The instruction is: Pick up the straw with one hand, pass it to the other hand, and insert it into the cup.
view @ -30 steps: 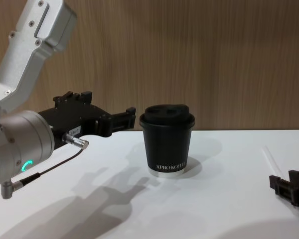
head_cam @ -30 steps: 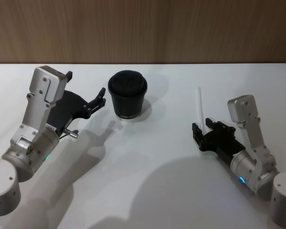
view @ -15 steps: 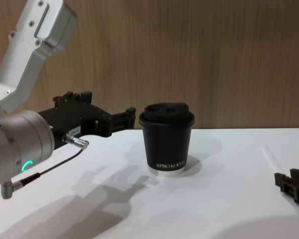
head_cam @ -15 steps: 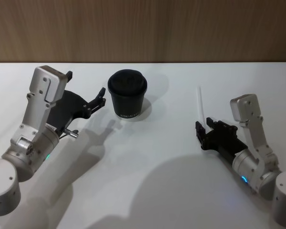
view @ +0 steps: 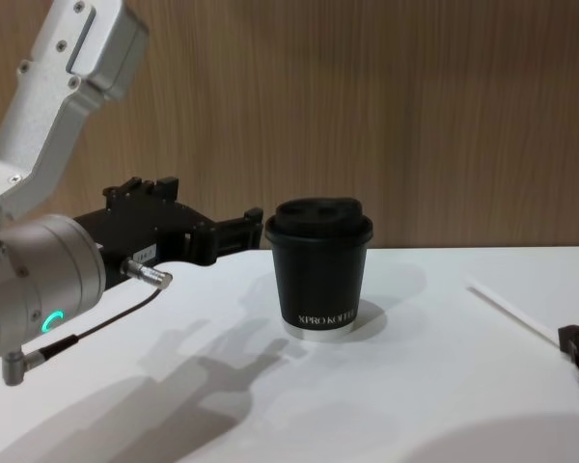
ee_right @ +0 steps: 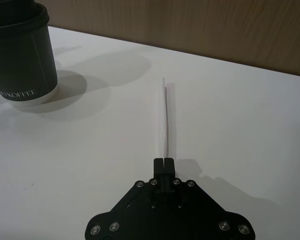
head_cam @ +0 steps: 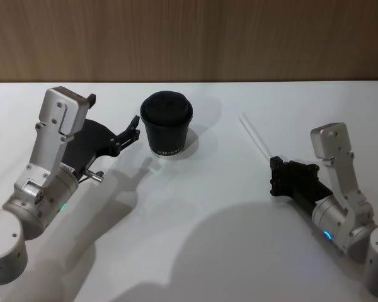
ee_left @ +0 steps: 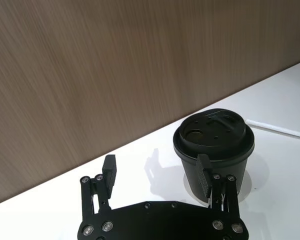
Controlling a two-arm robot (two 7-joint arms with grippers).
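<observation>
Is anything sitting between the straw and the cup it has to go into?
Nothing visible does. Only bare table lies between the straw, pinched at one end by the shut right gripper, and the cup. The open left gripper sits left of the cup.

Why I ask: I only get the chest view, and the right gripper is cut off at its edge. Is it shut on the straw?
Observer: Yes. The right wrist view shows the right gripper shut on the straw's near end, with the rest sticking out ahead.
Operator: Does the lid have an opening for it?
Observer: Yes. The left wrist view shows a round hole in the top of the lid.
Operator: Is the straw's free end close to the cup?
Observer: No. In the head view, bare table lies between the free end and the cup.
</observation>
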